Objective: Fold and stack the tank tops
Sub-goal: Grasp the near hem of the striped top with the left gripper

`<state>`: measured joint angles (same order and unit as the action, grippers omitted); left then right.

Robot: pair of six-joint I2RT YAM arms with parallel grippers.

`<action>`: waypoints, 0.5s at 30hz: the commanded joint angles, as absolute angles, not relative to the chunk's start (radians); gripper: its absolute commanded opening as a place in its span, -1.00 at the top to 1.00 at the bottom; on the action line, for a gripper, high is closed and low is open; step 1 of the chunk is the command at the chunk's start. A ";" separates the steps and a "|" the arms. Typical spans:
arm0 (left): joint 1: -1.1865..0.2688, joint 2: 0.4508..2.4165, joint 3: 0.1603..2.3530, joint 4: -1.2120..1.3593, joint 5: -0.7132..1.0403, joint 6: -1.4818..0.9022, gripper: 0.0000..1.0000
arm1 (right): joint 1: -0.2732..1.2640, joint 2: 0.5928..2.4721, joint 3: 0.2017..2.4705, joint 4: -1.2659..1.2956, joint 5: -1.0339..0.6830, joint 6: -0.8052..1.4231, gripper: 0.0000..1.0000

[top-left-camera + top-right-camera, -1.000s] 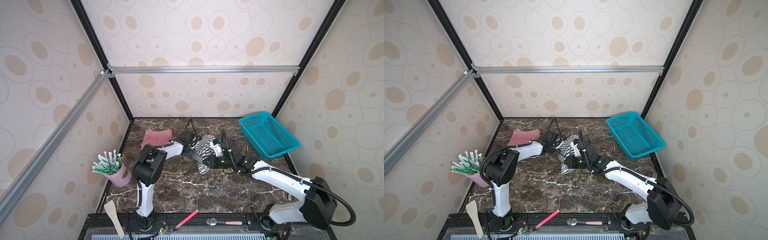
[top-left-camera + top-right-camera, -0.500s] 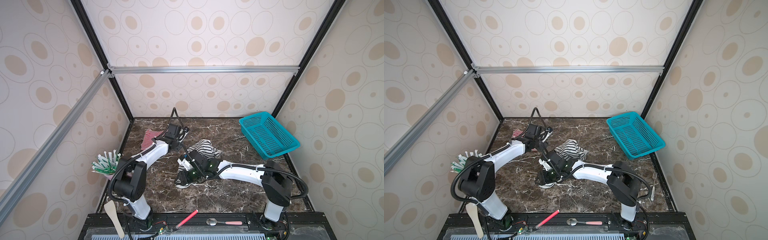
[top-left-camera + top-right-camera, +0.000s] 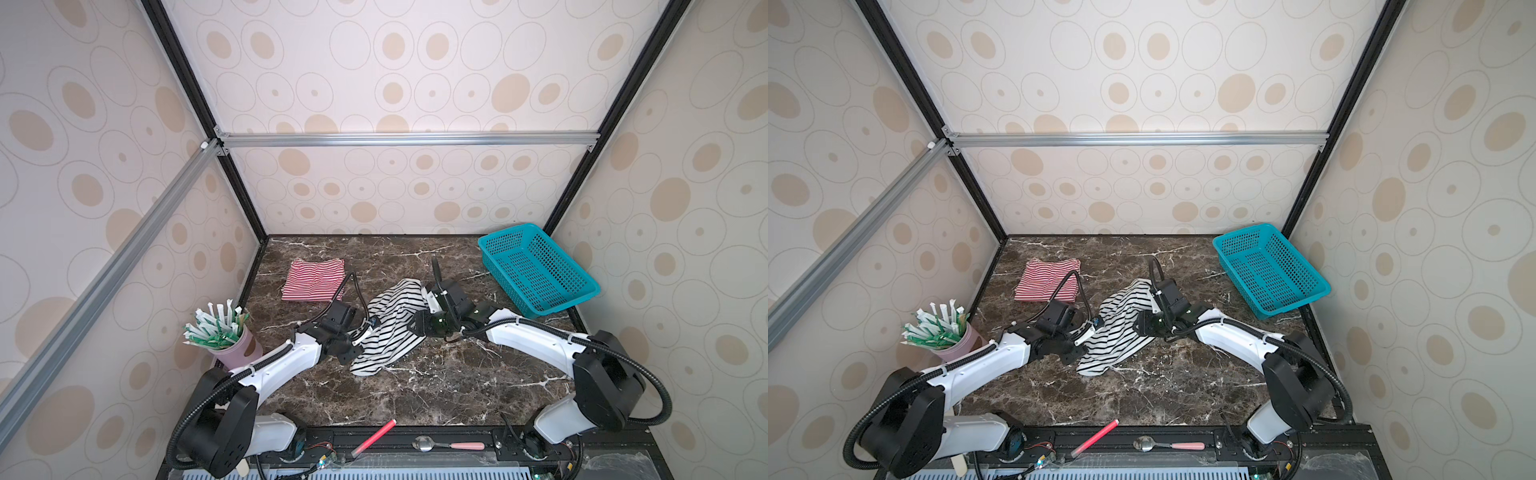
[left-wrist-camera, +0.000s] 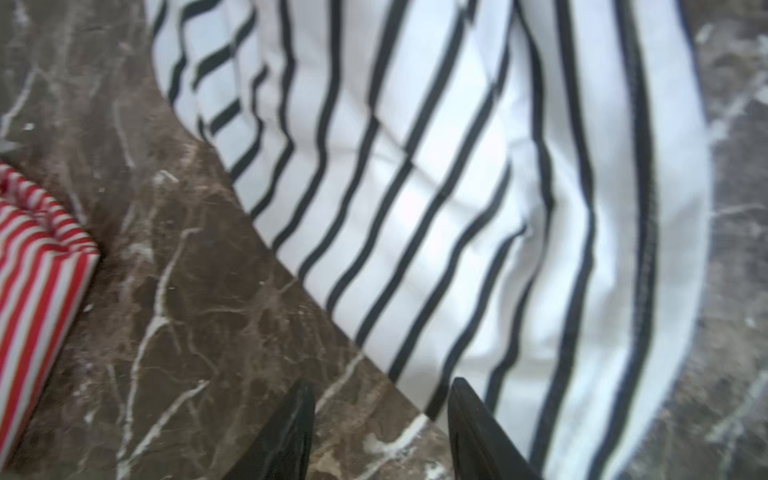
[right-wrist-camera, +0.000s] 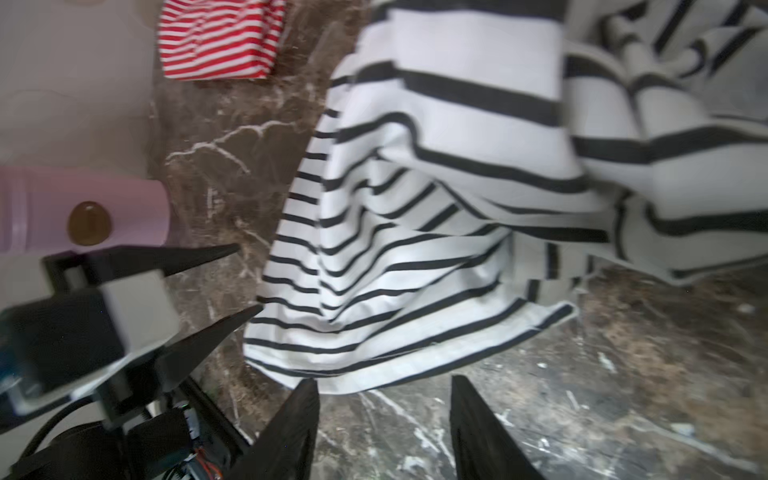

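Roughly half the job looks done. On the marble table [image 3: 415, 386], the black-and-white tank top [image 3: 390, 328] sprawls in the middle as the larger heap. It is rumpled and lies on a diagonal, with ridges, overlapping layers and a white hem at its near end. It has no neat folded shape, so by my reading it has yet to be flattened, folded and stacked. The red-and-white tank top [image 3: 312, 279] lies apart from it toward the far left, a compact and roughly square folded packet with slight wrinkles and nothing on top. The left gripper [image 4: 381, 382] hangs low at the striped cloth's left edge, its jaws apart with only marble and hem showing between them. The right gripper [image 5: 382, 380] sits at the cloth's right side, its jaws also apart and empty, over bare marble just beside the hem.
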<state>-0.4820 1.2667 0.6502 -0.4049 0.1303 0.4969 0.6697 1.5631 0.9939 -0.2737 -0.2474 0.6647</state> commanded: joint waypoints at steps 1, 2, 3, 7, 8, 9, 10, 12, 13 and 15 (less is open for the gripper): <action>-0.487 1.195 0.633 -0.468 0.210 0.559 -0.06 | 0.641 1.617 0.993 -0.294 -0.237 0.640 -0.04; -0.490 1.182 0.627 -0.483 0.218 0.566 -0.07 | 0.637 1.634 1.000 -0.285 -0.241 0.638 -0.04; -0.495 1.169 0.618 -0.495 0.220 0.573 -0.08 | 0.632 1.656 1.012 -0.282 -0.243 0.637 -0.05; -0.508 1.149 0.582 -0.503 0.198 0.578 -0.12 | 0.627 1.737 1.076 -0.267 -0.272 0.632 -0.07; -0.510 1.147 0.576 -0.506 0.204 0.581 -0.12 | 0.624 1.755 1.092 -0.263 -0.280 0.631 -0.07; -0.514 1.146 0.569 -0.508 0.214 0.584 -0.12 | 0.621 1.775 1.109 -0.255 -0.283 0.633 -0.06; -0.517 1.142 0.562 -0.507 0.217 0.587 -0.12 | 0.616 1.796 1.131 -0.259 -0.286 0.636 -0.05; -0.523 1.141 0.557 -0.504 0.208 0.591 -0.13 | 0.606 1.831 1.169 -0.262 -0.288 0.641 -0.04; -0.526 1.141 0.555 -0.503 0.207 0.593 -0.13 | 0.598 1.849 1.187 -0.269 -0.277 0.648 -0.03; -0.529 1.140 0.554 -0.502 0.204 0.593 -0.12 | 0.578 1.879 1.211 -0.277 -0.264 0.670 -0.01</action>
